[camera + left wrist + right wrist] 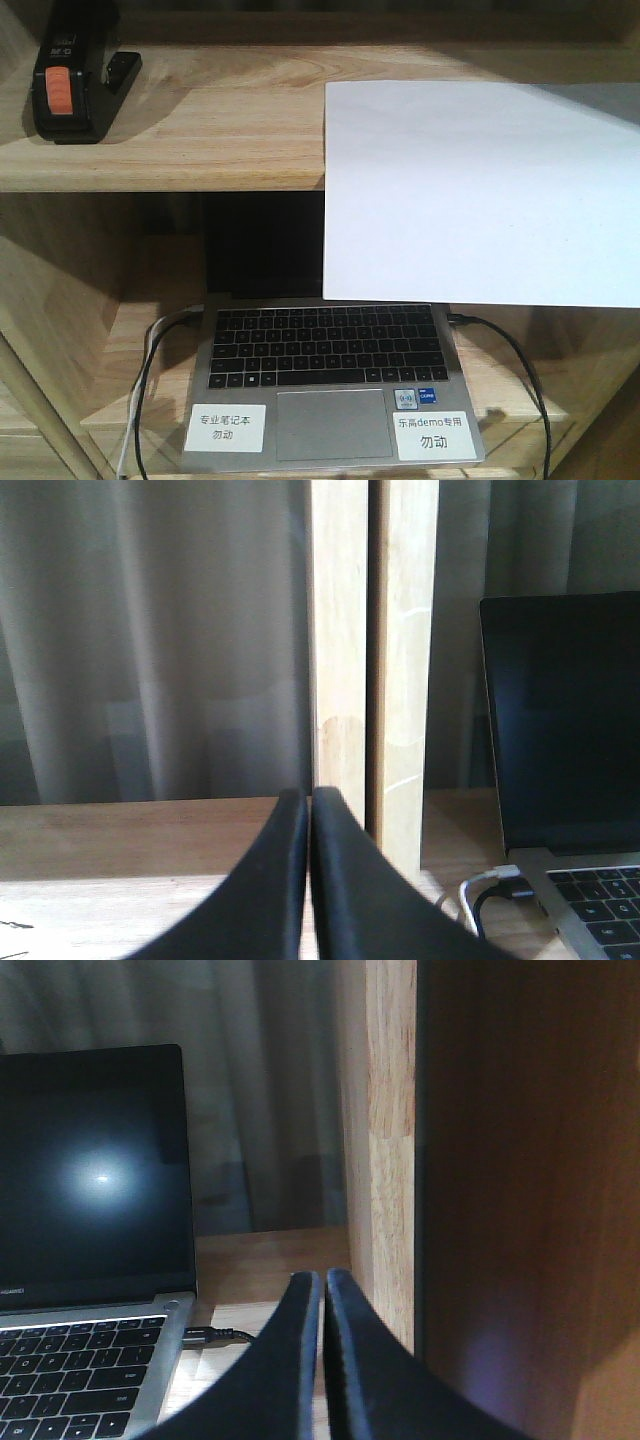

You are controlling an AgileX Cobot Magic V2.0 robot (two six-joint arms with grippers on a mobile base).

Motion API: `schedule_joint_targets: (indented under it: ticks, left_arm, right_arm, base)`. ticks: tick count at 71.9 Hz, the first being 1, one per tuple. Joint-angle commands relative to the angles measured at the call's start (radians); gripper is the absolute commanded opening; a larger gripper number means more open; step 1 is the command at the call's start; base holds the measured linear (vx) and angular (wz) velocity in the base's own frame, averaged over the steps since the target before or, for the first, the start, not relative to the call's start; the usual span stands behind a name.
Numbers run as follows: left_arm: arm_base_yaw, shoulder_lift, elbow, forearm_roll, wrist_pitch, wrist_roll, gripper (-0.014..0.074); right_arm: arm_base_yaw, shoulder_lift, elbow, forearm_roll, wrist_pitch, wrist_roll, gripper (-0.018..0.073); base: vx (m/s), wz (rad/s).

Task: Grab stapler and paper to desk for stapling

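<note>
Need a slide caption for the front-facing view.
Black stapler and overhanging paper on the upper shelf, open laptop underneath.

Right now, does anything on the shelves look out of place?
Yes. The paper juts well past the front edge of the upper shelf, hanging over the laptop below, so it looks liable to slide off. The stapler at the shelf's left looks fine.

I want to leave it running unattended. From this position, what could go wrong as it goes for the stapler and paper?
The paper overhangs the shelf edge above the laptop; a clumsy nudge could slide it off onto the keyboard. The left gripper and right gripper are both shut, low beside the laptop; lifting from there, they might snag its cables or hit the shelf uprights.
</note>
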Motion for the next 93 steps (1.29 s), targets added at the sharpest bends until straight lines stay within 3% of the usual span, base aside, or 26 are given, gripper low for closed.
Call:
schedule_joint_targets:
  ticks: [1,93]
  left_arm:
    - [0.003,-0.013,0.023,-0.002,-0.074,-0.003,-0.0007]
    - [0.003,-0.013,0.023,-0.002,-0.108,-0.007,-0.0007]
  right_arm:
    - [-0.005,-0.01,0.014,-0.009,-0.075,-0.01,-0.0003]
    - [-0.005,-0.01,0.012,0.009,-0.112,-0.007,-0.0003]
  base:
    - [0.0,0.0]
    - [0.0,0.0]
